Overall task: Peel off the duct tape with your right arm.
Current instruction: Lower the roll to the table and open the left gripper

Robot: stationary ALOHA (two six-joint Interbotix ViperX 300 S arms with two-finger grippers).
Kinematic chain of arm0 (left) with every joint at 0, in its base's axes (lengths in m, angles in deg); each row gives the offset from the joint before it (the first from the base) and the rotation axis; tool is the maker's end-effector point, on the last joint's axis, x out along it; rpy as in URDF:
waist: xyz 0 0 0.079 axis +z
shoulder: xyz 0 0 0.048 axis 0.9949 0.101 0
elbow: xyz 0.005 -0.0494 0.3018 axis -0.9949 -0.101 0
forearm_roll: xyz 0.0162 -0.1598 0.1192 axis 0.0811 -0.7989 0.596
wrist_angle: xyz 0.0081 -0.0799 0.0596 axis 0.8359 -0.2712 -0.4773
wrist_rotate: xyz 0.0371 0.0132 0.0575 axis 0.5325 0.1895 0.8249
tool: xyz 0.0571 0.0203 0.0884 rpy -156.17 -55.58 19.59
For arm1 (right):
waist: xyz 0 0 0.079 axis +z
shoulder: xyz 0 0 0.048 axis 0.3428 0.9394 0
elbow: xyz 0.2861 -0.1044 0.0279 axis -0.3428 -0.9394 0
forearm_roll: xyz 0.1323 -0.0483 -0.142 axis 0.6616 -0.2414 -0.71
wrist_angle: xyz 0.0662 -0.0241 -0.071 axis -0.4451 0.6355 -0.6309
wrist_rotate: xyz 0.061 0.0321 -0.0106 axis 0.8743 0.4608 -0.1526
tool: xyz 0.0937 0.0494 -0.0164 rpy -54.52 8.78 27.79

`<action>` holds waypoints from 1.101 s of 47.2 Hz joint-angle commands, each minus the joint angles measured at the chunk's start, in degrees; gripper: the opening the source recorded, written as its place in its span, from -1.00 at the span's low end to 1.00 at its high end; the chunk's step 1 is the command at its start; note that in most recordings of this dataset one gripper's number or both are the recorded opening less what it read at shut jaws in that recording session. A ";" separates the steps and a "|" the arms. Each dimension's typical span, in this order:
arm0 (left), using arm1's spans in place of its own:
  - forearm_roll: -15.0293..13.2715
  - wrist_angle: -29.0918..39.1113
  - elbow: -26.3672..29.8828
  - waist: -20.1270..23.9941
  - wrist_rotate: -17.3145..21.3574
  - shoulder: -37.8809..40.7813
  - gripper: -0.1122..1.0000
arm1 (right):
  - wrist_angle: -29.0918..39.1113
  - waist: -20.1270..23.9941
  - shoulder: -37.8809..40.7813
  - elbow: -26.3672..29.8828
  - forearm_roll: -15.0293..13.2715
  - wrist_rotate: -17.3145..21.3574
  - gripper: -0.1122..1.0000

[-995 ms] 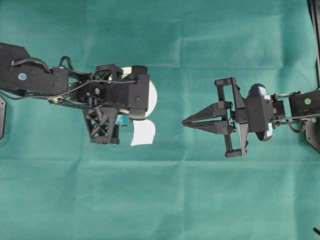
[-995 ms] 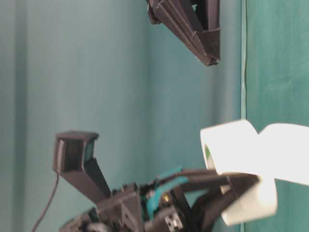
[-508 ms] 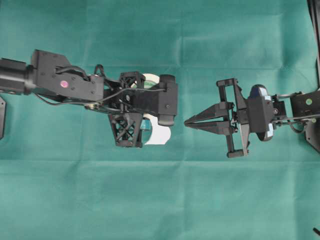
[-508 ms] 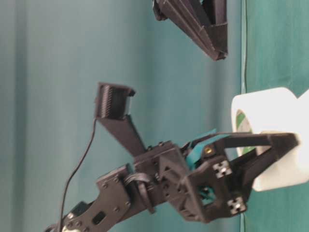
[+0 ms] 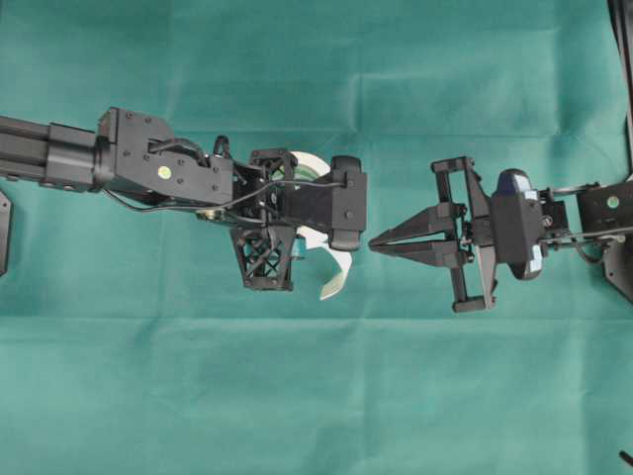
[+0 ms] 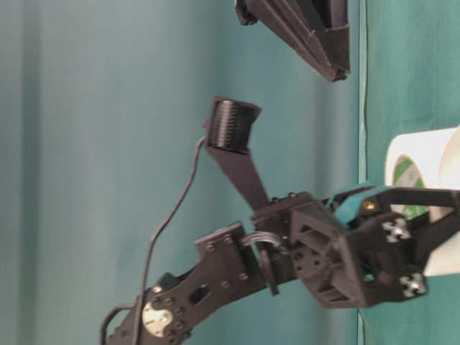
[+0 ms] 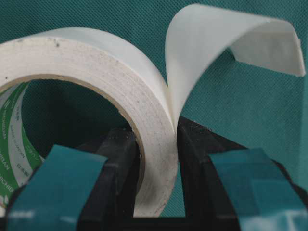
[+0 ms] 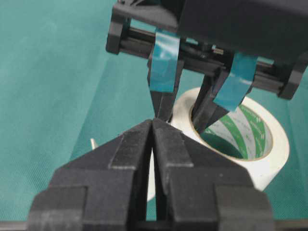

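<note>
The duct tape [image 7: 91,62] is a white roll with a green-printed core, held above the green cloth. My left gripper [image 7: 156,144] is shut on the roll's wall, one finger inside the core and one outside. The loose white tail [image 7: 216,38] curls away from the roll, and from overhead the tail [image 5: 336,277] hangs toward the near side. My right gripper [image 5: 374,243] is shut and holds nothing, its pointed tips level with the roll and just right of the left gripper's camera block. In the right wrist view the roll [image 8: 269,144] sits just beyond the tips of the right gripper [image 8: 153,122].
A green cloth [image 5: 316,396] covers the whole table. The left arm [image 5: 148,168] stretches in from the left edge and the right arm's wrist [image 5: 514,223] sits at the right. The left gripper's taped fingers [image 8: 163,77] stand right in front of the right gripper.
The left arm has carried the tape roll to the right, up close to the right gripper's tips. The tail has curled narrower. The right gripper has barely moved.
</note>
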 commanded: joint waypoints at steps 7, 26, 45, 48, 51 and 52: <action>0.18 -0.26 1.58 0.00 5.10 -0.09 -0.43 | -0.62 -0.09 -0.62 0.44 0.09 0.09 -0.97; 0.26 0.00 1.41 0.09 6.33 -1.23 -0.43 | -0.53 -0.18 -0.44 0.44 0.09 0.09 -0.97; 0.26 2.81 -2.99 1.23 6.33 -12.74 0.77 | -0.62 -0.09 -0.35 0.35 0.09 0.18 -0.97; 0.18 2.90 -4.66 1.85 6.15 -14.94 0.77 | -0.53 -0.09 -0.35 0.35 0.09 0.18 -0.97; 0.18 2.81 -6.50 2.29 6.06 -17.05 0.77 | -0.53 -0.18 -0.44 0.44 0.09 0.18 -0.97; 0.18 2.81 -6.94 2.37 6.06 -17.58 0.77 | -0.53 -0.18 -0.44 0.26 0.09 0.18 -0.97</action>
